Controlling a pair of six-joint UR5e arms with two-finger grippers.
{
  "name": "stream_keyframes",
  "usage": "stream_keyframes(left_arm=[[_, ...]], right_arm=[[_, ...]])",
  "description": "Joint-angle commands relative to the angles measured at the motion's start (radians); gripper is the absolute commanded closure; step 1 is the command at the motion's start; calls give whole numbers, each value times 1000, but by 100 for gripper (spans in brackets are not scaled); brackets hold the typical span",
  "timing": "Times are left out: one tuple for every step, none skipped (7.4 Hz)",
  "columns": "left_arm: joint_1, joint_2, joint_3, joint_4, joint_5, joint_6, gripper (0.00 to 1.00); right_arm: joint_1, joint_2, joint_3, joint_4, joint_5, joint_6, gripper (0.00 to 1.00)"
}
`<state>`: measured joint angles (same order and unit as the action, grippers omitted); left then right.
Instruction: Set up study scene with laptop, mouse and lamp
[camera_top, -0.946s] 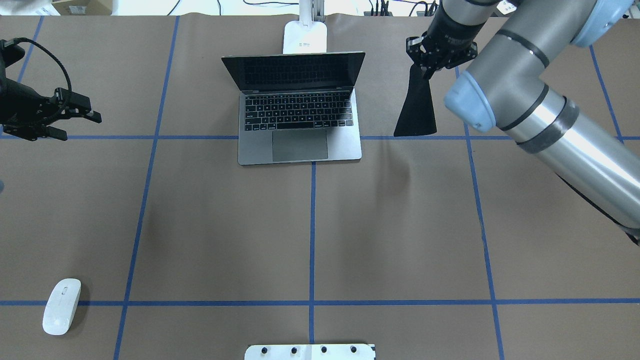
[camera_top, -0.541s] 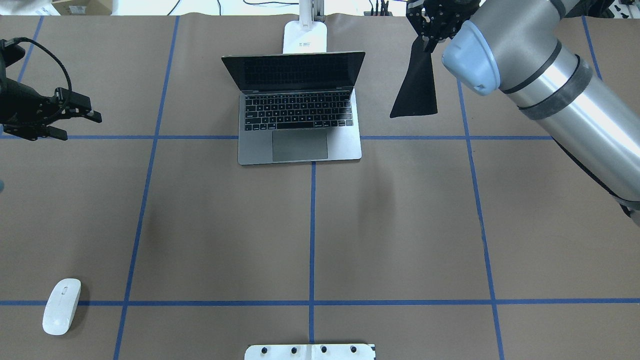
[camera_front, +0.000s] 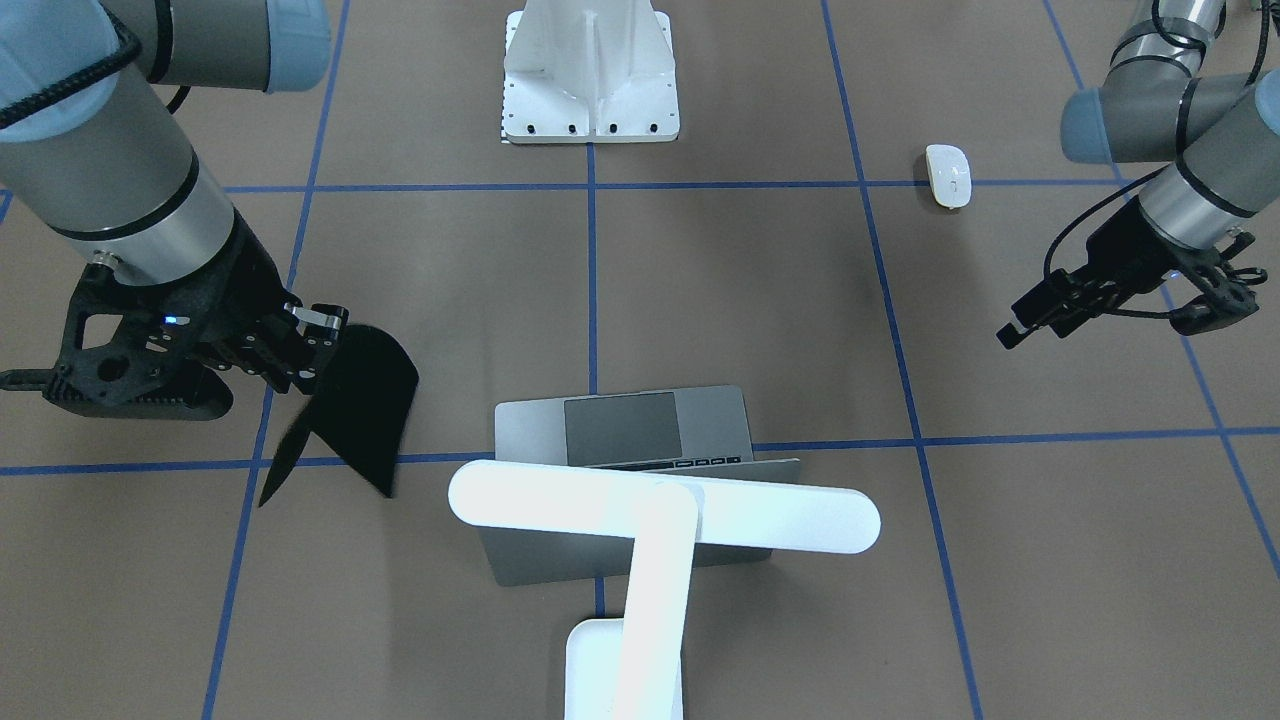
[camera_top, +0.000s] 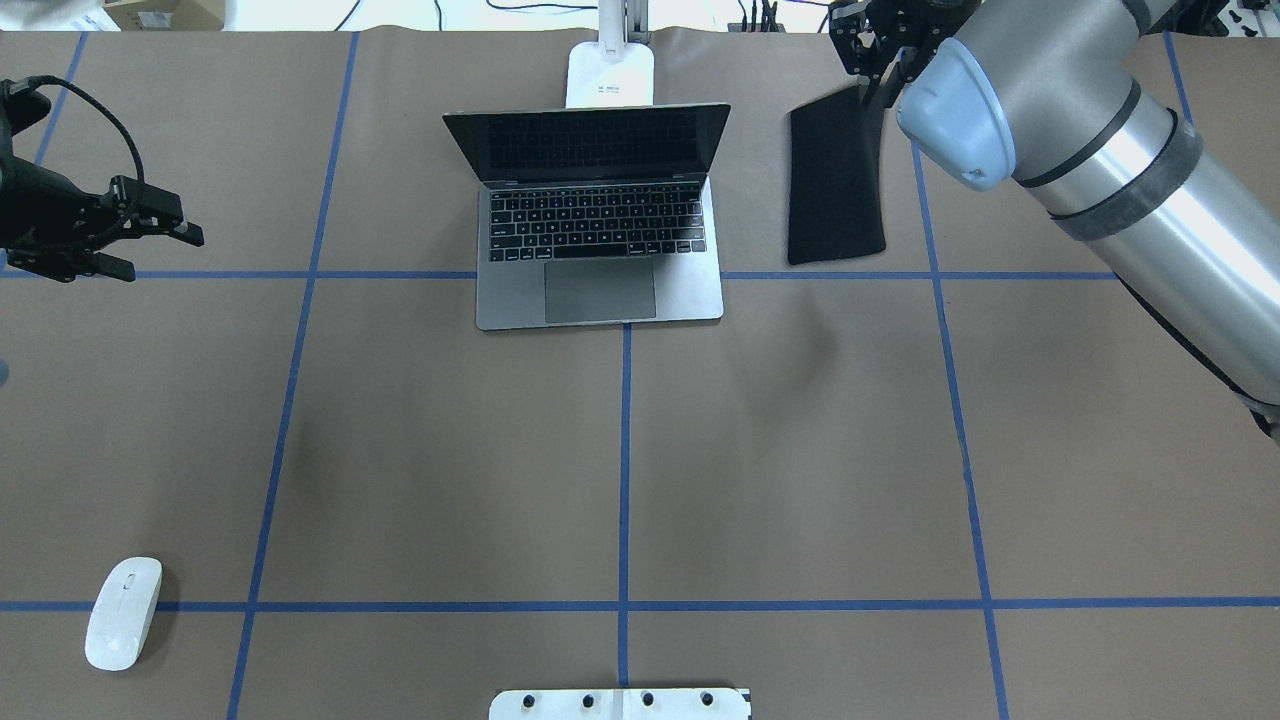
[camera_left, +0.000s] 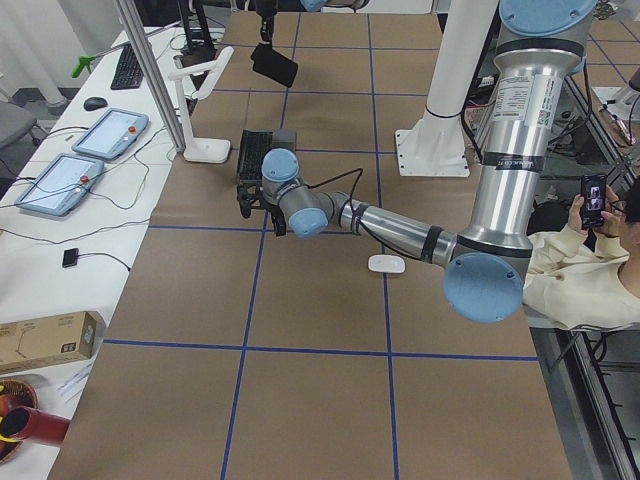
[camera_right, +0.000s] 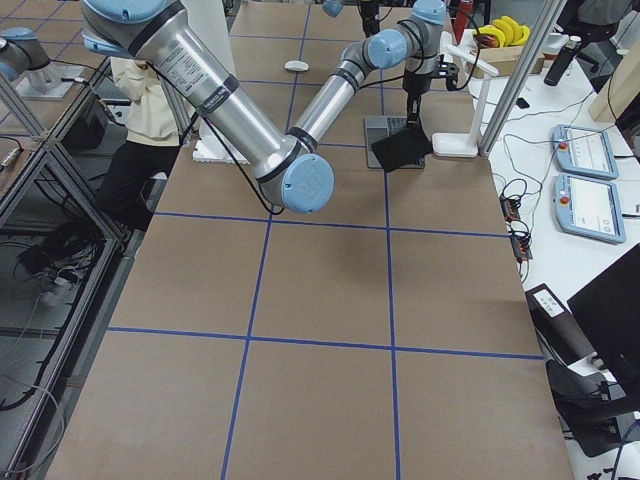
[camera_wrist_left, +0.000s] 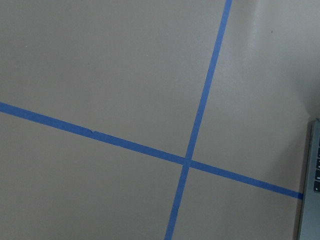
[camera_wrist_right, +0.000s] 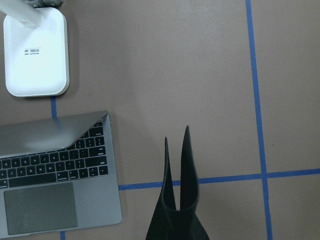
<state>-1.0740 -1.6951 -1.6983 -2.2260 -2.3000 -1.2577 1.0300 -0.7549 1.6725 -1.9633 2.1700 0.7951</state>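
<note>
Since the earlier frame the black mat (camera_top: 836, 180) has dropped and spread, upper right of the overhead view, just right of the laptop (camera_top: 598, 250). The right gripper (camera_front: 325, 335) is letting go of its top edge; the left gripper (camera_top: 160, 250) hangs spread and empty. The mouse (camera_top: 123, 612) lies lower left and the lamp (camera_top: 610, 75) stands top centre. Whether the mat touches the table is unclear. Recommended: settle the free edge and lay it flat and square.

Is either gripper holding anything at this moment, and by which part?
The right gripper is just letting go of the black mat, jaws opening at its raised far edge near a corner. The left gripper is open and holds nothing.
</note>
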Motion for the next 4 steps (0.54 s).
stream_keyframes(left_arm=[[0, 0, 0, 0, 1, 0, 0], [0, 0, 0, 0, 1, 0, 0], [2, 0, 6, 2, 2, 1, 0], [2, -2, 12, 6, 5, 3, 0]], right_arm=[[1, -9, 1, 0, -3, -19, 0], [1, -9, 0, 0, -3, -19, 0], [1, -15, -2, 1, -3, -19, 0], [1, -35, 3, 4, -1, -42, 0]])
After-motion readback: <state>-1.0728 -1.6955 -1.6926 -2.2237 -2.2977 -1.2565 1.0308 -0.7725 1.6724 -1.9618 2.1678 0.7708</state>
